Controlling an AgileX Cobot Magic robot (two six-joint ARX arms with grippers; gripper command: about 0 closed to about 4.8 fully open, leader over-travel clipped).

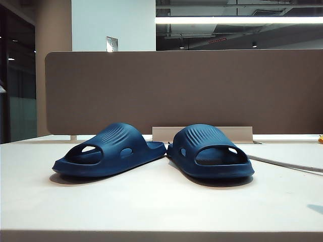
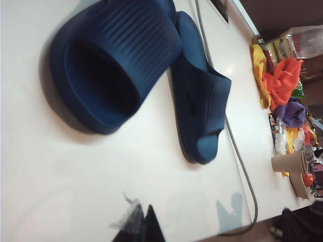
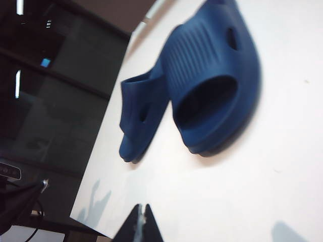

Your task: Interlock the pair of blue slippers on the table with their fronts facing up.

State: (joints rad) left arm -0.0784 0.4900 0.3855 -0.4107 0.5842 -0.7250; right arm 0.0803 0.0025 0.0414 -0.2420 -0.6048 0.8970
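Two dark navy slippers rest soles down on the cream table [image 1: 151, 201], heels close together and open toes splayed toward the camera. The left slipper [image 1: 108, 150] [image 2: 113, 60] [image 3: 139, 118] points left-front, the right slipper [image 1: 212, 151] [image 2: 202, 111] [image 3: 214, 85] right-front. Neither gripper shows in the exterior view. My left gripper [image 2: 144, 219] hovers over bare table short of the left slipper, fingertips pressed together, holding nothing. My right gripper [image 3: 141, 217] hangs over bare table short of the right slipper, shut and empty as well.
A brown-grey divider panel [image 1: 181, 91] stands behind the slippers. A grey cable [image 1: 285, 165] [image 2: 242, 166] runs across the table on the right. Colourful cloths, cups and bottles [image 2: 287, 96] crowd the table's right end.
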